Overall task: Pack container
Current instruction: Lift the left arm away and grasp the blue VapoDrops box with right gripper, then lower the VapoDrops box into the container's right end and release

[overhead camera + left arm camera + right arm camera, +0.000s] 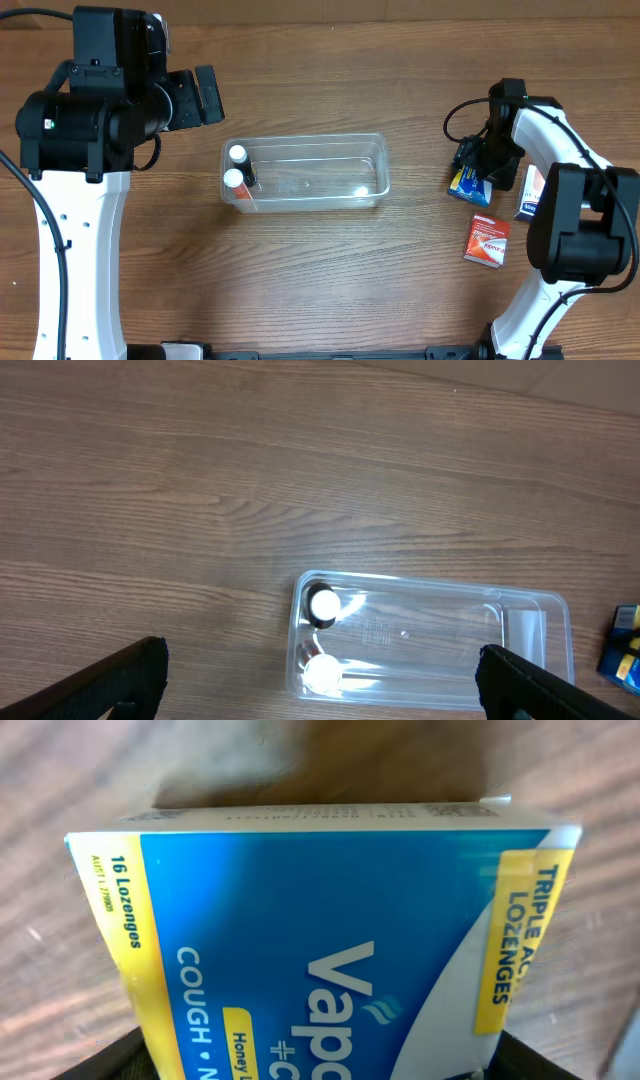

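The clear plastic container [300, 141] lies at mid-table with two white-capped bottles [235, 167] at its left end. It also shows in the left wrist view [430, 584], with the bottles [322, 672] inside. My left gripper [206, 94] is open and empty, held high to the container's left [320, 678]. My right gripper [479, 164] is at the right side, shut on a blue and yellow lozenge box [466, 186]. In the right wrist view that box [320, 930] fills the space between the fingers [320, 1068].
A red box [487, 240] lies on the table in front of the blue one. A white and orange box [530, 191] lies partly under the right arm. The blue box shows at the edge of the left wrist view [625, 650].
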Robot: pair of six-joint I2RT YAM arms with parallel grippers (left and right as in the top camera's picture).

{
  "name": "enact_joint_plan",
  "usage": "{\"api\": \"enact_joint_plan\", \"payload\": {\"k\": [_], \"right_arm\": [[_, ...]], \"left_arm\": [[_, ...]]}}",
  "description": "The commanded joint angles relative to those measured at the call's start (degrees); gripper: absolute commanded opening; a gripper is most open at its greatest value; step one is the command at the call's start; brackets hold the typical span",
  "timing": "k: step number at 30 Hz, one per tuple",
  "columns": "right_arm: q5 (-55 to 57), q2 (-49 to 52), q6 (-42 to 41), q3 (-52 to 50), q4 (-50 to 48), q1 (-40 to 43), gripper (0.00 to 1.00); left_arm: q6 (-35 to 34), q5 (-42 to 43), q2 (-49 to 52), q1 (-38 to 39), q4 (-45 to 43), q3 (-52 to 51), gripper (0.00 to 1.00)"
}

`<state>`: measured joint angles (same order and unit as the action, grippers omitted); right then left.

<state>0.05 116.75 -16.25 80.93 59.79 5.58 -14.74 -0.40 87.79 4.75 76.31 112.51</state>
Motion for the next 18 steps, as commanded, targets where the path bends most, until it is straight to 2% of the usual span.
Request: {"api": "enact_joint_plan", "payload": {"k": [1, 6, 9, 11, 15, 18], "right_arm": [[0.04, -2.43, -0.13, 4.52, 3.69, 0.02, 0.71], [-0.31, -13.07, -0.02, 9.27, 8.66, -3.69, 0.71], [-0.31, -23.21, 0.11, 9.70, 9.35, -12.09, 0.71], [-0.31, -26.29, -0.37, 9.70, 9.31, -17.20, 0.71], [-0.28, -26.93, -4.24, 9.31, 7.54, -29.66, 0.71], [-0.09, -24.20, -5.11, 9.05, 4.04, -35.74, 0.71]], "left_arm": [[1.05, -0.02, 0.07, -0.35, 0.09, -0.17, 1.00], [1.05, -0.02, 0.07, -0.35, 0.13, -0.17, 1.00], [1.05, -0.02, 0.07, -0.35, 0.15, -0.17, 1.00], [1.05, -0.02, 0.07, -0.35, 0.15, -0.17, 1.00], [1.03, 0.00, 0.07, -0.35, 0.15, -0.17, 1.00], [1.05, -0.02, 0.07, -0.35, 0.35, -0.17, 1.00]]}}
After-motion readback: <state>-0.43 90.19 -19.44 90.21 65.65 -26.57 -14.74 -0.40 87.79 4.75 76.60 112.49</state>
